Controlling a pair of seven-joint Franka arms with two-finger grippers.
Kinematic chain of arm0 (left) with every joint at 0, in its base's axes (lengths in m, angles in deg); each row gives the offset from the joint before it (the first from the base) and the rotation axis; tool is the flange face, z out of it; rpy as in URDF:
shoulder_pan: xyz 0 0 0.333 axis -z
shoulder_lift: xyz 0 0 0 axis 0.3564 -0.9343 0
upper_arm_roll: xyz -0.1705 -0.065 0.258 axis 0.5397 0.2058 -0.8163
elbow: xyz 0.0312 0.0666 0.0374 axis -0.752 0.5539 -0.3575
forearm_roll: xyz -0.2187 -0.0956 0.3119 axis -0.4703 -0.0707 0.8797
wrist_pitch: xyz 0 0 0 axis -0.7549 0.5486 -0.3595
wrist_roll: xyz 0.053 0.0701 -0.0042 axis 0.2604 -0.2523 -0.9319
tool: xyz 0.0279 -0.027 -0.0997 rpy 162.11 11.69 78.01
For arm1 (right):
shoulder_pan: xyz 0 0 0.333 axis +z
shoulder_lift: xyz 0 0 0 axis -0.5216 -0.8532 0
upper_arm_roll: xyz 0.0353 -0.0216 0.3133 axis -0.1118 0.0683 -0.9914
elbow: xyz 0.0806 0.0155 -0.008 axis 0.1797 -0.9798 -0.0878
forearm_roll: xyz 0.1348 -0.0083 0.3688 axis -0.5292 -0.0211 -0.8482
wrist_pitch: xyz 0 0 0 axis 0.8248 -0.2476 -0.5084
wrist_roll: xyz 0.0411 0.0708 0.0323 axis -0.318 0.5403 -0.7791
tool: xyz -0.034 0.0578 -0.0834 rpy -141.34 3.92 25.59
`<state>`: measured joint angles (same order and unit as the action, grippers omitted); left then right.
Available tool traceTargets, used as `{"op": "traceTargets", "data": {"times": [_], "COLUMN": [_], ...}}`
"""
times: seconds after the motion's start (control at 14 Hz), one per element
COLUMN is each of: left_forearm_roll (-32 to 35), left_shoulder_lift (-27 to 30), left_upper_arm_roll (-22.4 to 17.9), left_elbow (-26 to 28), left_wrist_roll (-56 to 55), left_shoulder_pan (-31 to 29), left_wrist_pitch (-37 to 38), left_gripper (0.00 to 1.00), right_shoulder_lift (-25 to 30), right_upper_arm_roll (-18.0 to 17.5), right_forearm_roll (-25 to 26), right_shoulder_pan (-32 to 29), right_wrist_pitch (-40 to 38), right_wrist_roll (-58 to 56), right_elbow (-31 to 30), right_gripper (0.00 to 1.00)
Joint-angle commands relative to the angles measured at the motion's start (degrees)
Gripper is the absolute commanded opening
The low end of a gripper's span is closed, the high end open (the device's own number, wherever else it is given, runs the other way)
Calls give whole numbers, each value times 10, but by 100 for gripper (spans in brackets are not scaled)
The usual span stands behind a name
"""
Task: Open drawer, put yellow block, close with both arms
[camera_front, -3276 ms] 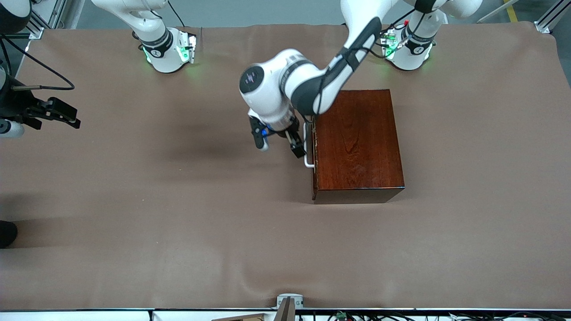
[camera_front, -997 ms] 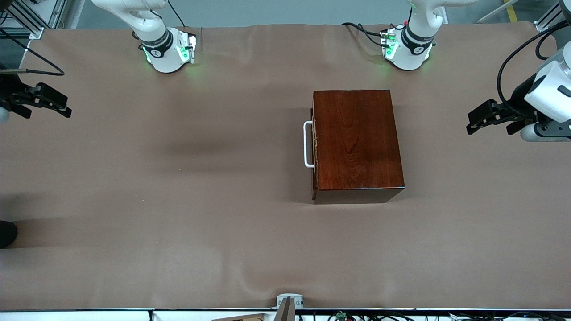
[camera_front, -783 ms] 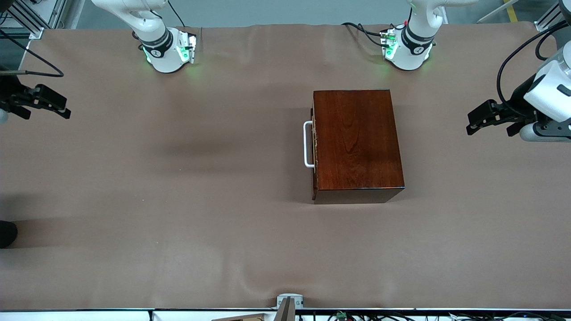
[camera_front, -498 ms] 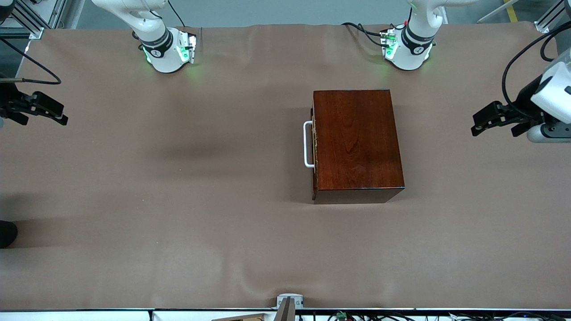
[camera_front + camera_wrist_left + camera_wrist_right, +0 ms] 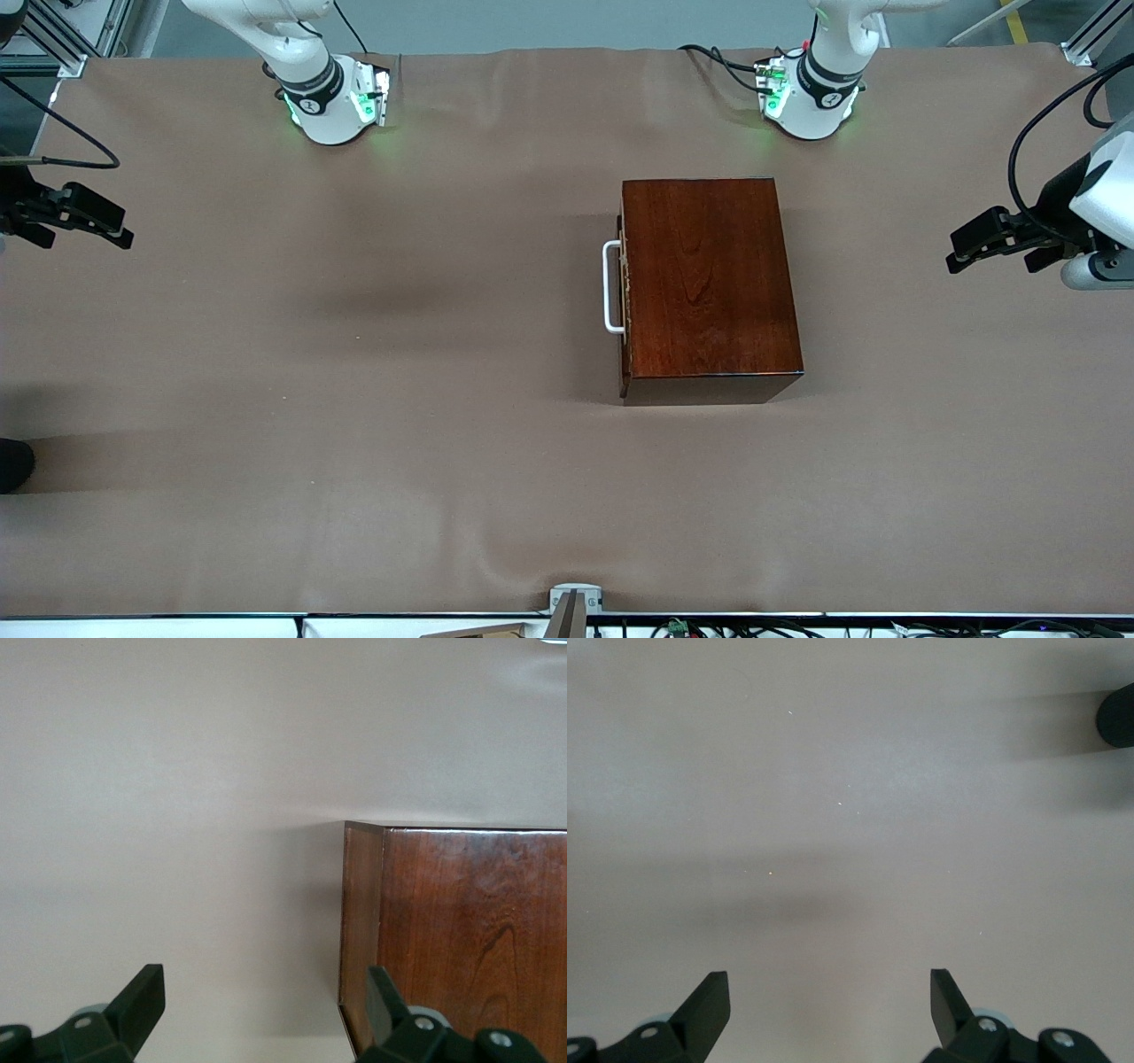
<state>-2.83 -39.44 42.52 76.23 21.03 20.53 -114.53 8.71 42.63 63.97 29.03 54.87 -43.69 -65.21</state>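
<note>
The dark reddish-brown box [image 5: 709, 283] stands on the table, nearer the left arm's base. Its drawer is pushed fully in, and only the white bar handle [image 5: 609, 288] shows on the side facing the right arm's end. No yellow block is in view. My left gripper [image 5: 957, 251] is open and empty over the table's left-arm end, apart from the box. In the left wrist view the gripper [image 5: 263, 992] has a corner of the box [image 5: 469, 930] ahead of it. My right gripper [image 5: 127, 229] is open and empty over the right-arm end, with only bare cloth under it in the right wrist view [image 5: 830, 988].
A brown cloth [image 5: 399, 399] covers the whole table. A black round object [image 5: 13, 462] sits at the table's edge at the right arm's end and also shows in the right wrist view [image 5: 1118, 716]. A small metal bracket [image 5: 574, 598] is at the edge nearest the camera.
My left gripper left the drawer handle and drew back to the table's left-arm end. Both grippers drifted slightly outward in the last second. The drawer stayed shut.
</note>
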Motion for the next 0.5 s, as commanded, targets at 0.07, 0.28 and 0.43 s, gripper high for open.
{"op": "traceTargets", "data": {"times": [0.07, 0.28, 0.43], "left_forearm_roll": [5, 6, 9], "left_shoulder_lift": [7, 7, 7], "left_upper_arm_roll": [3, 2, 3], "left_elbow": [6, 5, 5], "left_wrist_roll": [11, 11, 11], "left_shoulder_pan": [-4, -4, -4], "left_wrist_pitch": [-3, -5, -7], "left_gripper": [100, 100, 100], "right_shoulder_lift": [-8, -11, -13], "right_upper_arm_roll": [-8, -8, -8], "right_forearm_roll": [-7, -8, -8], "right_shoulder_pan": [-8, -8, -9], "right_wrist_pitch": [-4, -4, -8], "right_wrist_roll": [4, 1, 0], "right_elbow": [-1, -1, -2], "right_gripper": [100, 100, 100]}}
